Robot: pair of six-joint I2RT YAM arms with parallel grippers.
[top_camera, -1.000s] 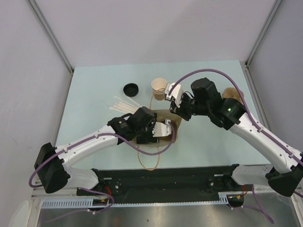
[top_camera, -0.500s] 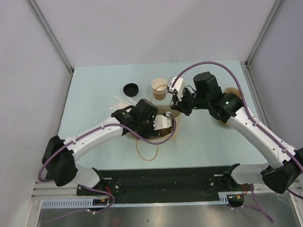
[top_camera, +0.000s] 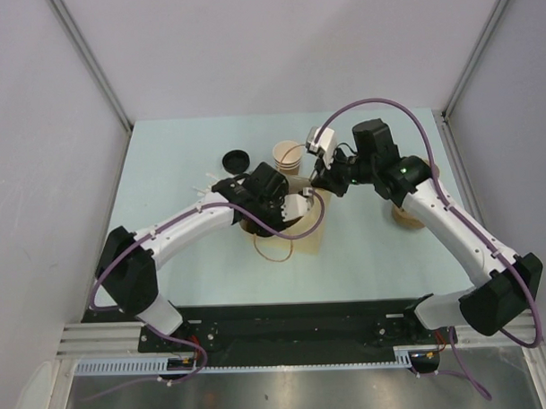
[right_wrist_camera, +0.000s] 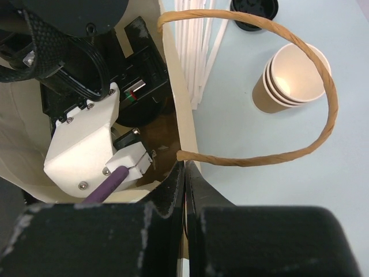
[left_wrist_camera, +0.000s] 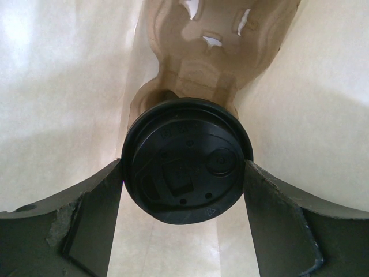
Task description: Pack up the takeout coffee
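The takeout coffee shows in the left wrist view only as its round black lid (left_wrist_camera: 183,167), deep inside the brown paper bag (left_wrist_camera: 57,86). My left gripper (left_wrist_camera: 183,193) is shut on it, one finger against each side of the lid. From above, the left gripper (top_camera: 287,211) is down in the open bag (top_camera: 312,234) and the cup is hidden. My right gripper (top_camera: 323,187) is shut on the bag's rim. In the right wrist view the right gripper (right_wrist_camera: 185,170) pinches the rim (right_wrist_camera: 173,75) beside the twisted paper handle (right_wrist_camera: 326,98).
A stack of lidless brown cups (top_camera: 287,157) stands just behind the bag, also in the right wrist view (right_wrist_camera: 291,78). A loose black lid (top_camera: 236,160) and white straws (top_camera: 211,183) lie at the back left. A brown object (top_camera: 408,214) sits partly hidden under the right arm.
Both grippers and the bag have shifted toward the far side of the table. The left gripper is about as deep in the bag as before. The bag's near handle has followed.
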